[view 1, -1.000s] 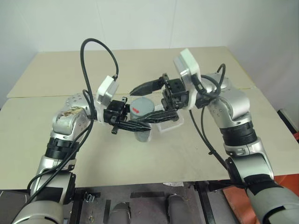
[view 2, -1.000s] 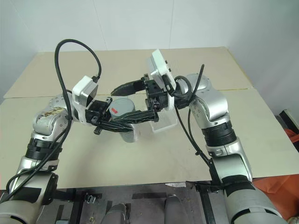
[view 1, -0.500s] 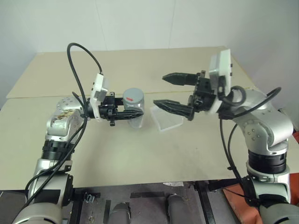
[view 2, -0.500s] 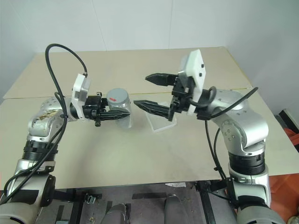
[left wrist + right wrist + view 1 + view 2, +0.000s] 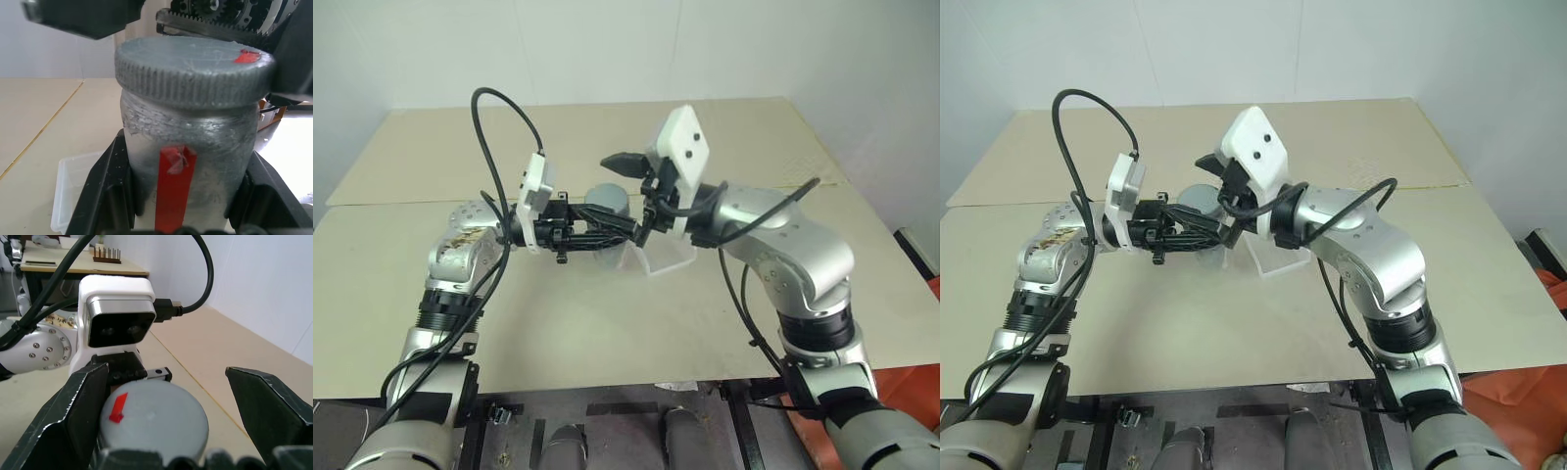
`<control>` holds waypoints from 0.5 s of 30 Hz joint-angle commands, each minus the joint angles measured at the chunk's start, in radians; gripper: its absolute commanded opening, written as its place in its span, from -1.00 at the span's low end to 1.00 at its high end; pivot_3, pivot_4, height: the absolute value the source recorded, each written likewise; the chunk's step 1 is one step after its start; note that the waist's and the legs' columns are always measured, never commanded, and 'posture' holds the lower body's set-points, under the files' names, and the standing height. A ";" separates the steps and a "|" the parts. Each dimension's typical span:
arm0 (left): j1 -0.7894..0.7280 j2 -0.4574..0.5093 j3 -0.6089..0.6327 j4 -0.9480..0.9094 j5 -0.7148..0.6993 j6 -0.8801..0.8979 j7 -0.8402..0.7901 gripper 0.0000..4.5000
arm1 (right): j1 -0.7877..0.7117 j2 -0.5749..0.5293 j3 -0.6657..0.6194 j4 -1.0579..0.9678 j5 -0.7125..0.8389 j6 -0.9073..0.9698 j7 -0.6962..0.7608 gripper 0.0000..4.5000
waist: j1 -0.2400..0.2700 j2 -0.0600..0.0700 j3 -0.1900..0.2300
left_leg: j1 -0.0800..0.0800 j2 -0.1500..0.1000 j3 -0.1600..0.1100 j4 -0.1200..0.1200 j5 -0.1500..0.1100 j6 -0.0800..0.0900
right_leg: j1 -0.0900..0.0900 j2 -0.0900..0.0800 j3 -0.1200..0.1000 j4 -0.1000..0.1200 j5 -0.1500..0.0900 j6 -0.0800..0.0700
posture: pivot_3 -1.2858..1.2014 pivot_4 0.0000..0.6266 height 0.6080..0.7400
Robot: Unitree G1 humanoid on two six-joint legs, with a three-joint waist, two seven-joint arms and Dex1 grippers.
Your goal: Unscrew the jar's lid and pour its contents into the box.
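My left gripper (image 5: 610,235) is shut on the jar (image 5: 195,147), a small cloudy cylinder with a red strip down its side, and holds it upright above the table. The grey ribbed lid (image 5: 155,420), with a red mark near its rim, sits on the jar. My right gripper (image 5: 619,196) is open and straddles the lid from the right. One finger (image 5: 73,421) is close beside the lid and the other finger (image 5: 269,406) stands well off it. The clear box (image 5: 663,258) lies on the table just right of the jar. The contents are hidden inside the jar.
The beige table (image 5: 607,323) runs wide around both arms, with a seam (image 5: 401,203) across it at the back left. Black cables (image 5: 504,108) loop above the left wrist. Behind the table stands a white wall.
Half a second ago my right gripper hung open well to the right of the jar; it has swung back left and now spans the lid. My left gripper keeps hold of the jar.
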 commanded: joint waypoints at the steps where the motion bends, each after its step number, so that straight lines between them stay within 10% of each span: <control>1: -0.008 0.009 0.013 -0.041 -0.018 -0.007 -0.010 -0.15 | -0.034 0.006 0.001 0.015 -0.023 -0.022 0.004 0.96 | 0.000 0.000 0.000 | 0.000 0.000 0.000 0.000 0.000 0.000 | 0.000 0.000 0.000 0.000 0.000 0.000 | 0.03 -0.52 1.00; 15: 0.052 0.096 0.070 -0.118 -0.073 0.055 -0.013 -0.15 | 0.011 -0.073 -0.098 0.043 -0.003 -0.052 0.054 0.96 | 0.000 0.000 0.000 | 0.000 0.000 0.000 0.000 0.000 0.000 | 0.000 0.000 0.000 0.000 0.000 0.000 | 0.03 -0.52 1.00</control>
